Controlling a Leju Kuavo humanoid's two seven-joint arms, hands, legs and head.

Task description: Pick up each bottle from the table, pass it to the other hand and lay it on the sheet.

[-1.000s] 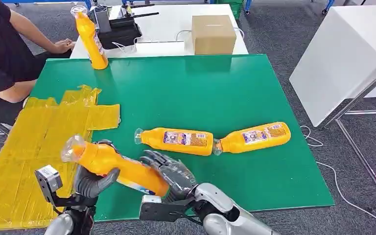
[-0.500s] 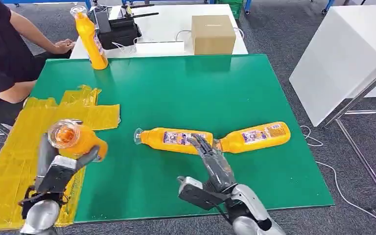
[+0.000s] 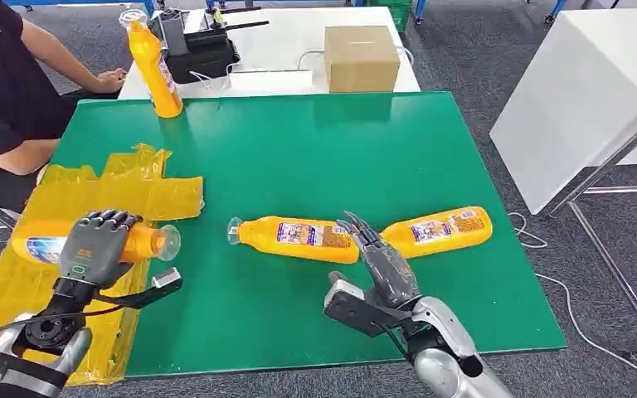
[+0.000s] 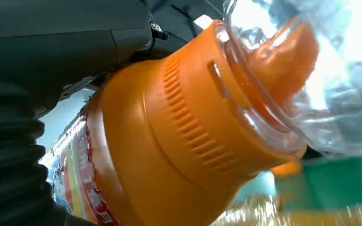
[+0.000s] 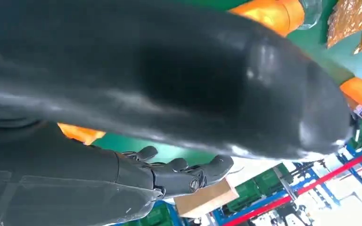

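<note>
My left hand (image 3: 95, 246) grips an orange bottle (image 3: 46, 246) lying sideways over the yellow sheet (image 3: 41, 215), its clear cap (image 3: 166, 242) pointing toward the table's middle. The left wrist view shows this bottle (image 4: 169, 141) close up. Two more orange bottles lie on the green table (image 3: 315, 149): one (image 3: 299, 239) in the middle, another (image 3: 435, 231) to its right, its neck nearly touching the middle one's base. My right hand (image 3: 381, 261) is open, fingers stretched out just before the gap between them. A fourth bottle (image 3: 153, 66) stands upright at the far left corner.
A person (image 3: 8, 91) sits at the far left beside the table. Behind stands a white table with a cardboard box (image 3: 361, 56) and a black device (image 3: 199, 46). A white table stands at the right, cables on the floor.
My right hand moved away from the bottle and swung right toward the two lying bottles. My left hand carried the bottle left and lowered it sideways over the sheet.
</note>
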